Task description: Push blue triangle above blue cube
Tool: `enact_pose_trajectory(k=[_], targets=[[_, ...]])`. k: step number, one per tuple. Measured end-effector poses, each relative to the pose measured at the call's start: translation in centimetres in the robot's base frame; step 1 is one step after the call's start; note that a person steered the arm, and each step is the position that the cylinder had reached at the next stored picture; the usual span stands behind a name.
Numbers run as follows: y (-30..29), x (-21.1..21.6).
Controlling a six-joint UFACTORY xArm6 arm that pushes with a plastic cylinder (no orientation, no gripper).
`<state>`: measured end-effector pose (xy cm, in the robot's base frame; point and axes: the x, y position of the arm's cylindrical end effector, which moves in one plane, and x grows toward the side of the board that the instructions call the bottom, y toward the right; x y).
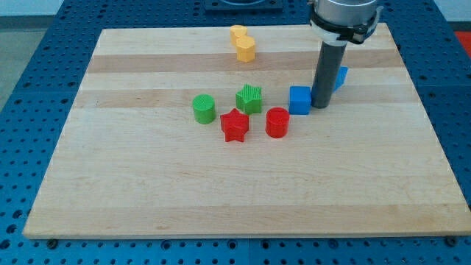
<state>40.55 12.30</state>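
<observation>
My tip (pixel 321 106) is sitting btwn blue cube (pixel 299 100) & blue triangle (pixel 340 76), touching cube's right, triangle half hidden behind rod; no fingers on this rig.

You are looking through 1 camera only, so no second view is sharing any part of the scene. It is sitting beyond the board's (pixel 243 191) near edge, above it, and is looking down at a slant toward the far edge. It is standing back enough that the whole wooden board is fitting in view, with the blue perforated table (pixel 29 88) showing around it. The arm's upper part is running off the view's top.
</observation>
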Motion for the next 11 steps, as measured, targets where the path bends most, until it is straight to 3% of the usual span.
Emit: enact_pose_trajectory(k=[3,5,6,9,11], targets=[[-0.3,0.5],[6.7,-0.7],[7.5,-2.5],[3.5,-4.8],[3.8,-6.9]])
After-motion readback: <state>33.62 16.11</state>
